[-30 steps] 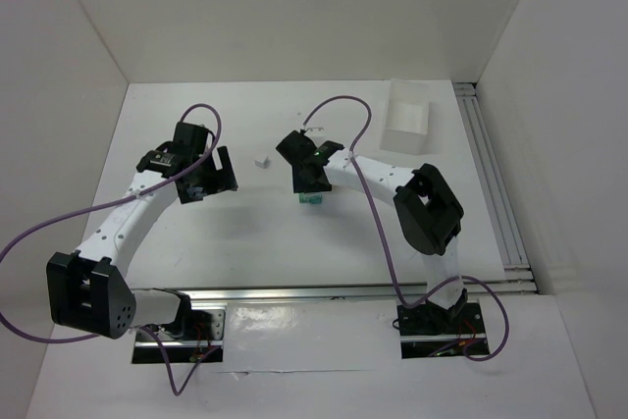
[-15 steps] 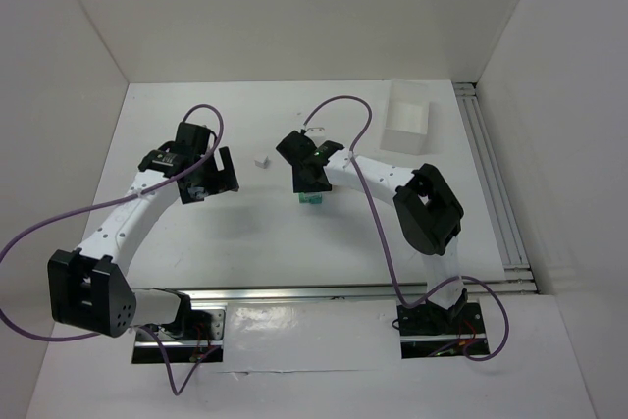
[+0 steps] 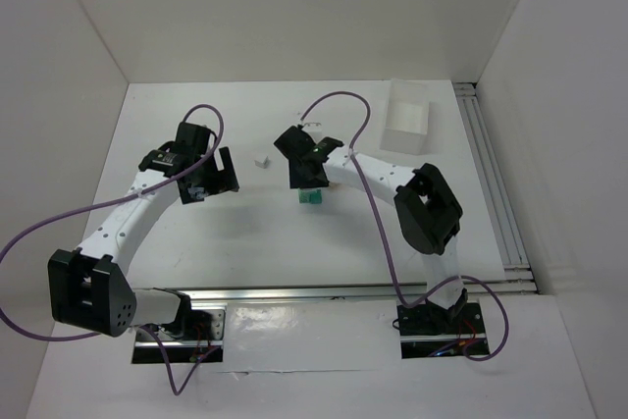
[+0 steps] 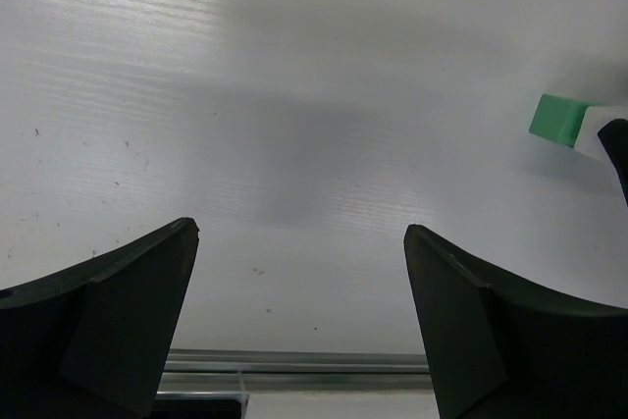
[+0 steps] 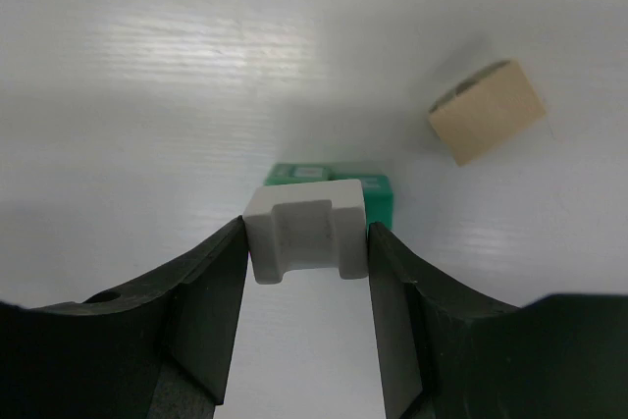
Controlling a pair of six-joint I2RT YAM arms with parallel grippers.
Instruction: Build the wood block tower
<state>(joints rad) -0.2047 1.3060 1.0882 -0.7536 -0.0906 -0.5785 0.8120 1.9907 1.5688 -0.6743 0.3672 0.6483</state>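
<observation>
The white counter (image 3: 245, 233) carries only a few things. Near its middle a green block (image 3: 312, 199) sits flat on the surface. A tan block (image 5: 488, 110) lies close by, not touching it and turned askew to it. A small white block (image 3: 260, 159) lies alone, left of the middle and nearer the far edge. A clear tray (image 3: 407, 117) stands in the far right corner. Metal rails (image 3: 491, 183) run along the right edge and the near edge.
</observation>
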